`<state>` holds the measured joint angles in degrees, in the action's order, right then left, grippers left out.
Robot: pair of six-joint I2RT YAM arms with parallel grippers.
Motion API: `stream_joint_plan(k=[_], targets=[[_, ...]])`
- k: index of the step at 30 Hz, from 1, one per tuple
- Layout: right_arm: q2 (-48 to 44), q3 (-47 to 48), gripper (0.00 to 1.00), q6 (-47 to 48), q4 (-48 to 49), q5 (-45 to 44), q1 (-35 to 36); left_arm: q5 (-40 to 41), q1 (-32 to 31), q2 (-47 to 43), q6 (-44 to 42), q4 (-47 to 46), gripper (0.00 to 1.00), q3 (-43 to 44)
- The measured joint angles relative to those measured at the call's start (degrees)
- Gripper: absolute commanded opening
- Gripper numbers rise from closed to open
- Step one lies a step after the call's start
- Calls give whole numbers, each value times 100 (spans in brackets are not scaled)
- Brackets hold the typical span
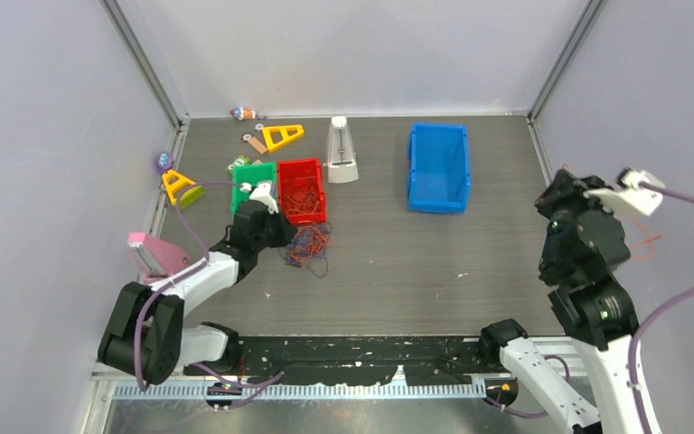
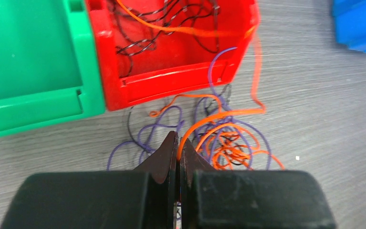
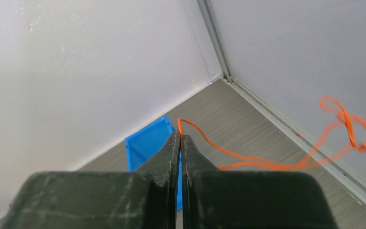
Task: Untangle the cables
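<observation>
The cables (image 2: pixel 224 143) lay in a messy clump on the grey table (image 1: pixel 398 271), just in front of the red bin (image 2: pixel 167 78). Some strands went over the bin's wall and lay inside it. A green bin (image 2: pixel 28 57) touched the red one on its left side. The left gripper (image 2: pixel 177 143) was down at the near edge of the clump, with its fingers squeezed together on an orange strand of it. From above, the left arm hid those fingertips and part of the green bin, so only the wrist view showed the pinch. The right gripper (image 3: pixel 180 138) was up high by the right wall. Its fingers were pressed tight on one loose orange cable (image 3: pixel 267 166), which trailed off to a blurry loop. The top view showed only a little of that cable beside the arm. A blue bin (image 1: pixel 438 167), a white pointy thing (image 1: pixel 342 152) and a yellow triangle (image 1: pixel 282 136) stood farther back. Small toys by the back wall were too tiny to make out.
</observation>
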<state>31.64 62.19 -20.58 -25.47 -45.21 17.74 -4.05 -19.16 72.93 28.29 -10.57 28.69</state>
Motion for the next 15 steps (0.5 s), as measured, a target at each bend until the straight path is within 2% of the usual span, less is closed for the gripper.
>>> stream_joint_plan(k=[4,8,15], targets=[[901,442,5,48,-24,610,-4,-382,-13,-295,-48,-243,0,-4],[1602,501,5,37,15,1189,-4,-588,-146,-708,-208,-551,0,-131],[2420,708,5,-59,74,1851,-2,-393,-1003,-1357,-901,-704,0,-280]])
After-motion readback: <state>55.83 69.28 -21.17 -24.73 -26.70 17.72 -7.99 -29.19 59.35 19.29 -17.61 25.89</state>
